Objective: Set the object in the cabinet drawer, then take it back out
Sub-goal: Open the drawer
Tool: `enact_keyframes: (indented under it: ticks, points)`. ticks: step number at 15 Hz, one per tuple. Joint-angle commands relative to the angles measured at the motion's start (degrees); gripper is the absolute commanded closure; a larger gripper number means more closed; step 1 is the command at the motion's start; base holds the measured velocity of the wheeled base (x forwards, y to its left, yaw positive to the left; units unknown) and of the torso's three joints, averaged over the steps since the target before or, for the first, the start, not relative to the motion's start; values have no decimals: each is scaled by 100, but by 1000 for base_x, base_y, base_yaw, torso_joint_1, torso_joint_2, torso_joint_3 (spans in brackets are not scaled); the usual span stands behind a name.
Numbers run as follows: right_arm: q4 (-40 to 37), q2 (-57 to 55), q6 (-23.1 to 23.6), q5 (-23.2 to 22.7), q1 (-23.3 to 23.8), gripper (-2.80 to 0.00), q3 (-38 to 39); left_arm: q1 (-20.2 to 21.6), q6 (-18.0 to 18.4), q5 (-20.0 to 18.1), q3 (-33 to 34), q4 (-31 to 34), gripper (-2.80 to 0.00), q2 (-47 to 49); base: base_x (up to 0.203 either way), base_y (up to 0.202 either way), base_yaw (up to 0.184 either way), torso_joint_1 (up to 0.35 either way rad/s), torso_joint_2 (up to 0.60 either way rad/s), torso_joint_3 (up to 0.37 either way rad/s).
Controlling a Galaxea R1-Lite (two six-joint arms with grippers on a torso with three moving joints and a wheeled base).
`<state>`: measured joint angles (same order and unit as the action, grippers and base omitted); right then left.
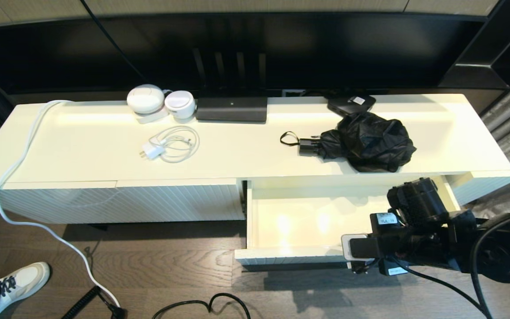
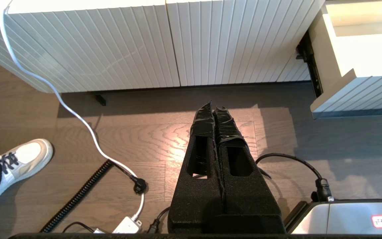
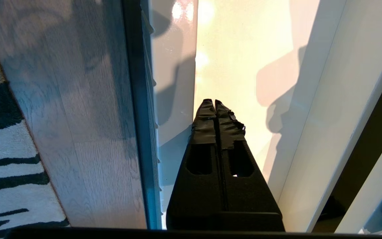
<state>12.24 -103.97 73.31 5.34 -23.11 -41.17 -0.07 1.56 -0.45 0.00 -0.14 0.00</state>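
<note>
The black folding umbrella [image 1: 370,141] lies on the cabinet top at the right, its handle and wrist loop [image 1: 288,138] pointing left. Just below it the cream drawer [image 1: 281,256] stands pulled out, and nothing lies in the part of its smooth inside that shows. My right arm [image 1: 414,217] hangs over the drawer's right front corner. In the right wrist view my right gripper [image 3: 214,101] is shut and empty above the drawer floor [image 3: 244,66]. My left gripper [image 2: 213,107] is shut and empty over the wooden floor, left of the drawer's fluted front [image 2: 360,93].
On the cabinet top lie a white charger with coiled cable [image 1: 171,144], two round white devices [image 1: 160,101], a long black device [image 1: 231,108] and a flat black box [image 1: 351,104]. A white cable [image 1: 16,168], a shoe [image 1: 22,277] and floor cables [image 2: 290,162] lie left.
</note>
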Motion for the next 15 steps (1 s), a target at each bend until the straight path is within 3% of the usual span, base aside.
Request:
enact_keyframes:
  ticks: [1, 9, 15]
  points:
    - [-26, 7, 43, 2, -17, 0, 142, -1, 2, 1, 9, -3, 0, 9, 0, 0, 0, 0, 0, 0]
    - [-11, 283, 43, 2, -29, 0, 155, 7, 2, 1, 9, -3, 0, 9, 0, 0, 0, 0, 0, 0]
    - [-151, 1169, 50, 104, -103, 0, -32, -1, 2, 1, 9, -3, 0, 9, 0, 0, 0, 0, 0, 0]
